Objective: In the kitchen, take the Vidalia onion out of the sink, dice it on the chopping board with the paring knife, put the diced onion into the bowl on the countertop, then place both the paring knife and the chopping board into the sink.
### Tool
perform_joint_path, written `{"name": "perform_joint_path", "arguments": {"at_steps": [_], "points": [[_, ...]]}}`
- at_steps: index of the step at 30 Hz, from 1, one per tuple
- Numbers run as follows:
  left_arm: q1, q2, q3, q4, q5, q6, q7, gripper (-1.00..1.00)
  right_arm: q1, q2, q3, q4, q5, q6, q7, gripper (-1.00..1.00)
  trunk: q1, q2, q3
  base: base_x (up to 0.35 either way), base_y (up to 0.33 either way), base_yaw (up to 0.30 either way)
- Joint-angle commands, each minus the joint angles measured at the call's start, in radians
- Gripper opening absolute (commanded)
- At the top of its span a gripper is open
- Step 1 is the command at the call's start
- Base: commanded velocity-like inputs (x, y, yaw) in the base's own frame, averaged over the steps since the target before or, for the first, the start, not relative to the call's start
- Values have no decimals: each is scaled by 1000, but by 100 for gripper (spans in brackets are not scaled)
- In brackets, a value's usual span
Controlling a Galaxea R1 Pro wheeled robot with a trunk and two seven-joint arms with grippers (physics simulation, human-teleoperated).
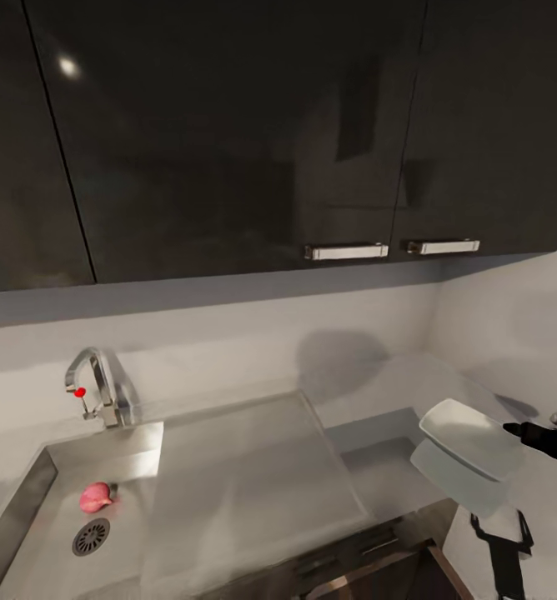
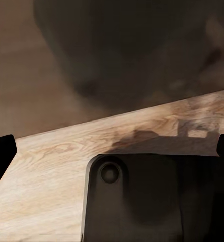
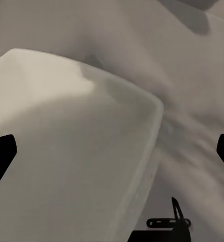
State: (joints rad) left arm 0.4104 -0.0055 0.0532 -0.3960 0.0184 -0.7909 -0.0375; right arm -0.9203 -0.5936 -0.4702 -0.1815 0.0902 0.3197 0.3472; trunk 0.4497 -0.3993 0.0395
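While your right claw (image 1: 512, 430) hovered at the bowl's (image 1: 470, 437) far right edge, its dark body reached in from the right side of the head view, and whether it pinched the rim could not be told. In the right wrist view the two black fingertips (image 3: 2, 151) sat wide apart at the frame's sides, so that claw looked spread open, with the bowl (image 3: 71, 151) lying broad and white just ahead of it and nothing clearly between the fingers. The bowl stood on the countertop (image 1: 378, 475), with its pale side showing under the rim.

Well away from your right claw, far to its left, the onion (image 1: 96, 497) lay pinkish on the sink (image 1: 28, 500) floor, just beside the round drain (image 1: 90, 536). The tap (image 1: 95, 383) with its red dot stood behind the basin, and the flat drainboard (image 1: 245, 475) lay between the sink and the bowl. Glossy black cabinets (image 1: 228, 133) with two metal handles (image 1: 346, 251) hung above.

Your left claw (image 2: 112, 151) pointed down at the light wood floor (image 2: 46, 176), its fingertips (image 2: 1, 151) set wide at the frame's edges, holding nothing, with a dark part of the robot's base (image 2: 137, 201) below it.
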Motion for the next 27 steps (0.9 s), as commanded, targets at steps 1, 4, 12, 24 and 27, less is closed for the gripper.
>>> {"name": "perform_joint_path", "arguments": {"at_steps": [1, 4, 12, 24, 27], "points": [[1, -1, 4, -1, 2, -1, -4, 100, 0, -1, -10, 0, 10, 5, 16, 100, 0, -1, -2, 0, 0, 0], [1, -1, 4, -1, 2, -1, -4, 100, 0, -3, -12, 9, 9, 5, 34, 100, 0, -1, -7, 0, 0, 0], [1, -1, 4, -1, 2, -1, -4, 100, 0, -17, -16, 28, 9, 4, 55, 100, 0, -1, -19, 0, 0, 0], [1, -1, 4, -1, 2, -1, -4, 100, 0, -20, -16, 34, 9, 3, 83, 100, 0, -1, -39, 0, 0, 0], [1, -1, 4, -1, 2, -1, -4, 100, 0, -20, -16, 34, 9, 2, 85, 100, 0, -1, -43, 0, 0, 0]]}}
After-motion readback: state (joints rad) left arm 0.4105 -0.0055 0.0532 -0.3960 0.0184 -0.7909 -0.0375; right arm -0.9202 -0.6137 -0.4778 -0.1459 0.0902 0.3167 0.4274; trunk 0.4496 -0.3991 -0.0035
